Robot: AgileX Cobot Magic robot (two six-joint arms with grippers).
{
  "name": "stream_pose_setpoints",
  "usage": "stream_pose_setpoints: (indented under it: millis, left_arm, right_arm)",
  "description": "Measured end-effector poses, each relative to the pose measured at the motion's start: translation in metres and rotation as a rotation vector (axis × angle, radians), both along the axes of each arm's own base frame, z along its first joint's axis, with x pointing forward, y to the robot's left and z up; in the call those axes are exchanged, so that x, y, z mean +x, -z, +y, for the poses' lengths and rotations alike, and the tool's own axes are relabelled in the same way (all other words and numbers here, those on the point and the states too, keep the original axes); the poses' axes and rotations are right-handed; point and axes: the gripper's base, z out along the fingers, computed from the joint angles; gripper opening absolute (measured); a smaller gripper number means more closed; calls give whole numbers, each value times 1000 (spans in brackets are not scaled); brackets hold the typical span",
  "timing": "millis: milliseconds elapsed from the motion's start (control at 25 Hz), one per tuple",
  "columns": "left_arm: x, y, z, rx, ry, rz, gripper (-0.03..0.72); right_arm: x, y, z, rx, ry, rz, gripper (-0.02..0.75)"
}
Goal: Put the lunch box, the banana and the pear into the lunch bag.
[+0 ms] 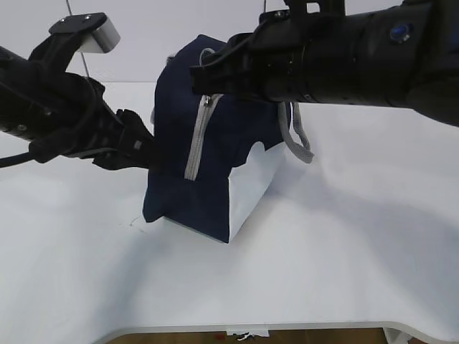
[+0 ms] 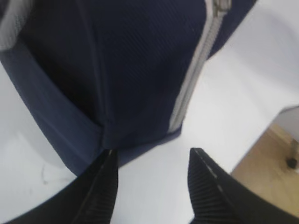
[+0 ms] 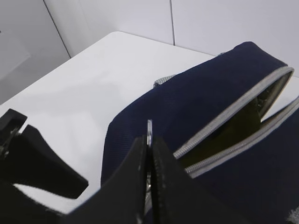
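Right gripper: black two-finger right gripper [image 3: 149, 158] is pressed together, a thin grey metal zipper pull [image 3: 149, 133] pinched between its fingers at the bag's top.
Left gripper: black ribbed left gripper [image 2: 152, 179] stands spread; one fingertip [image 2: 108, 161] sits right at the bag's left side about halfway up, the other over bare table, nothing between them.
Lunch bag: boxy navy-blue fabric lunch bag [image 1: 186, 143] upright mid-table between the two arms, white lower side panel facing right.
Zipper: grey zipper [image 3: 233, 126] gaping partway along the top; the inside is dark, contents impossible to tell.
Handle: grey rope handle [image 1: 300, 140] hanging down the bag's right side.
Surface: white table [image 1: 344, 251].
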Motion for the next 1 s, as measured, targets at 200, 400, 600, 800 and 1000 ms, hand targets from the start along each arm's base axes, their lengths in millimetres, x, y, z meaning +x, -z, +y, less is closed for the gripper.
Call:
stream_pose_setpoints:
  millis: [200, 400, 600, 800, 1000]
  left_arm:
    - [5, -2, -1, -14, -15, -56, 372]
    - [9, 0, -4, -36, -17, -76, 352]
    - [18, 7, -5, -36, -60, -97, 132]
    - [18, 10, -6, -19, -31, -90, -6]
    - [10, 6, -2, 36, 42, -108, -9]
  right_arm:
    - [0, 0, 0, 0, 0, 0, 1]
    - [0, 0, 0, 5, -5, -3, 1]
    - [-1, -1, 2, 11, -11, -5, 1]
    - [0, 0, 2, -3, -17, -13, 1]
    - [2, -3, 0, -65, -12, -47, 1]
